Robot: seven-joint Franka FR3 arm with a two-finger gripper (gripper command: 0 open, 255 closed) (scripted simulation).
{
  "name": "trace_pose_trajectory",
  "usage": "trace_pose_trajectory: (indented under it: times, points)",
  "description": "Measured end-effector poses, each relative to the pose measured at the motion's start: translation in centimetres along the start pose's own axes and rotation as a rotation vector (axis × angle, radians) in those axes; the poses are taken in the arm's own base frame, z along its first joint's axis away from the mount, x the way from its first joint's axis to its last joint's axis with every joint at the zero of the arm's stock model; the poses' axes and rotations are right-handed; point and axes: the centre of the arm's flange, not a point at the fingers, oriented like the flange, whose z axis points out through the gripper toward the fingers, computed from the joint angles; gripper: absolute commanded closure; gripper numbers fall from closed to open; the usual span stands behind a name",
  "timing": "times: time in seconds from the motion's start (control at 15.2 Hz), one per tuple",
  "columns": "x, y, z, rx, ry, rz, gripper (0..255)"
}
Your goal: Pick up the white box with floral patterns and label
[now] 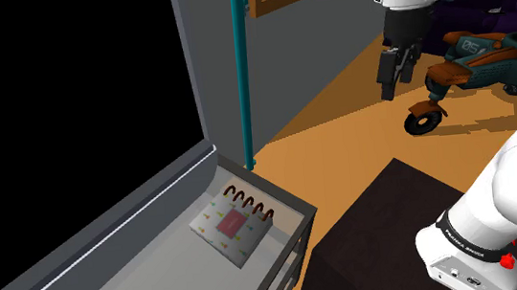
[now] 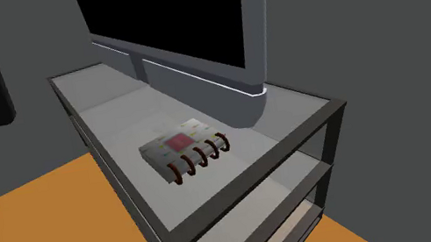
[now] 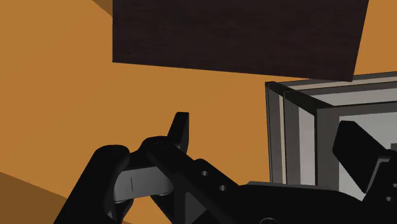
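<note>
Two black fingers of the all-black two-finger gripper stood wide apart with nothing between them, over the orange floor and the dark brown box-shaped stand. In the shoulder view the gripper hung high, well apart from the task's thing and at about two o'clock from it. Farther out, the flat white box with small coloured floral dots and a red-pink square label lay flat on the top of the grey shelf table, near that top's end corner. Dark red wire rings lined the box's edge at five o'clock in the second exterior view. The box looked light, thin and stiff, and likely to slide on the smooth top. The best hold seemed to be low across its two plain sides, away from the rings. Beyond it, at twelve o'clock in that view, stood a grey-framed black screen.
</note>
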Motion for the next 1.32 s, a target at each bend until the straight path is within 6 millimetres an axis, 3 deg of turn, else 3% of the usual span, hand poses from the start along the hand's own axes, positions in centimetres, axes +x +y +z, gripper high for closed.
trace_pose_trajectory:
  times: [0.13, 0.73, 1.32]
  points:
    - [0.2, -0.3, 0.4, 0.009, -0.001, -0.002, 0]
    - [7.6, -3.5, 7.1, 0.166, -0.014, -0.036, 0]
    - [14.7, -8.9, 13.4, 0.334, -0.026, -0.07, 0]
